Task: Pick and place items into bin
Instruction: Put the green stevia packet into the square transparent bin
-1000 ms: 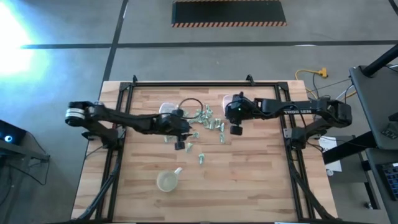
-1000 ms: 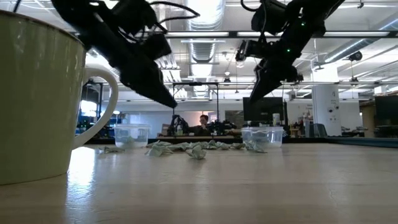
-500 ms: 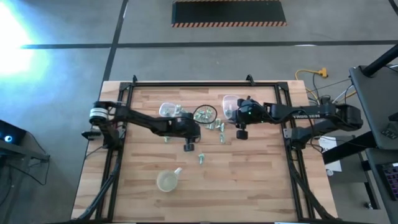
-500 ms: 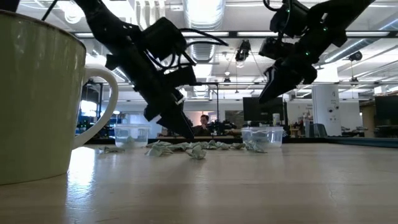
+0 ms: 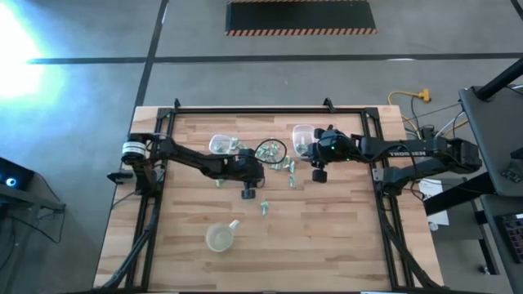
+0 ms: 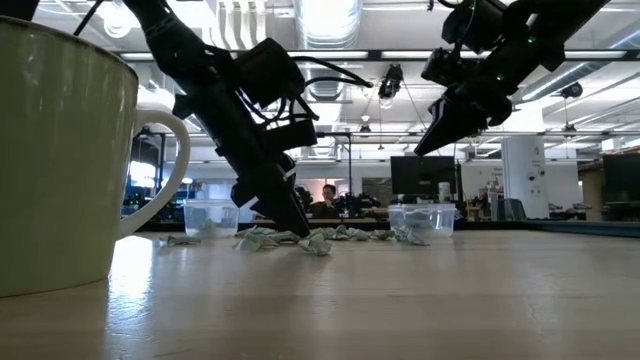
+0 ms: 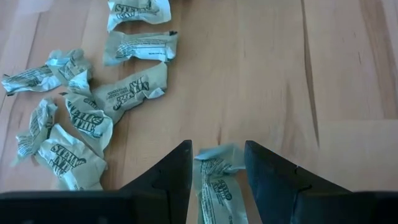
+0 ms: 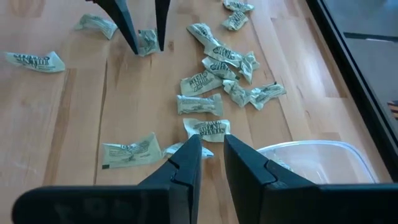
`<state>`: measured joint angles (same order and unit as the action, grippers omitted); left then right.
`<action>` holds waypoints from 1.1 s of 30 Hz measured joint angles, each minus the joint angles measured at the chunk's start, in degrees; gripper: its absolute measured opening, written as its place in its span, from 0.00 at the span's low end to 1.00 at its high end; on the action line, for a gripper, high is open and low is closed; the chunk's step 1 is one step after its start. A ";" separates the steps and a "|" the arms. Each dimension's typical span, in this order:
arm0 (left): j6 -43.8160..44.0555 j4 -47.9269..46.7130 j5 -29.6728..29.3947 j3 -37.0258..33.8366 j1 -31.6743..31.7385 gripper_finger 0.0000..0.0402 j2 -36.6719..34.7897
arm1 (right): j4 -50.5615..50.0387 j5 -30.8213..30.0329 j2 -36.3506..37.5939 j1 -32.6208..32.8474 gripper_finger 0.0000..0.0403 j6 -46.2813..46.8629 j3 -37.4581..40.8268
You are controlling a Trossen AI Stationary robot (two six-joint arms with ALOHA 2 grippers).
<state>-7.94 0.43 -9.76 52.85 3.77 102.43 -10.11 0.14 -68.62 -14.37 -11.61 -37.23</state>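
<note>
Several small pale green packets (image 5: 278,162) lie on the wooden table between two clear containers (image 5: 221,144) (image 5: 302,135); one of them (image 5: 265,208) lies apart, nearer the cup. My left gripper (image 5: 249,193) is down at the table top (image 6: 300,228) and open. Its fingers stand on either side of one packet (image 7: 214,186); whether they touch it, I cannot tell. My right gripper (image 5: 317,174) hangs raised (image 6: 420,150) near the right container (image 8: 317,158). It is open by a narrow gap (image 8: 212,155), with nothing between the fingers.
A yellowish cup with a handle (image 5: 219,237) stands toward the near edge and looms large in the low view (image 6: 60,150). A black cable loop (image 5: 270,149) on my left arm hangs above the packets. The metal frame (image 5: 245,110) borders the table. Bare wood lies to the near right.
My left gripper has come down from above the table to the table top and shifted a little toward the right, ending astride a packet. My right gripper has moved slightly toward the right container and risen a little. The packets have stayed where they were.
</note>
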 joint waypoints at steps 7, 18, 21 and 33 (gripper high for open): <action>0.27 -0.02 -0.13 -0.63 0.10 0.32 0.00 | -0.02 0.02 0.00 0.00 0.15 1.13 0.00; 3.10 0.20 -0.13 -1.87 0.26 0.32 -0.04 | 0.05 0.02 0.00 0.00 0.15 1.42 0.00; 3.10 0.20 -0.13 -1.87 0.26 0.32 -0.04 | 0.07 0.01 0.00 0.00 0.15 1.55 0.00; 3.08 0.11 -0.03 -1.89 0.26 0.12 -0.04 | 0.13 0.00 -0.02 0.00 0.15 1.57 -0.01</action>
<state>-4.86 0.54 -9.79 50.96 4.03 102.39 -9.98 0.14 -68.64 -14.37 -10.04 -37.24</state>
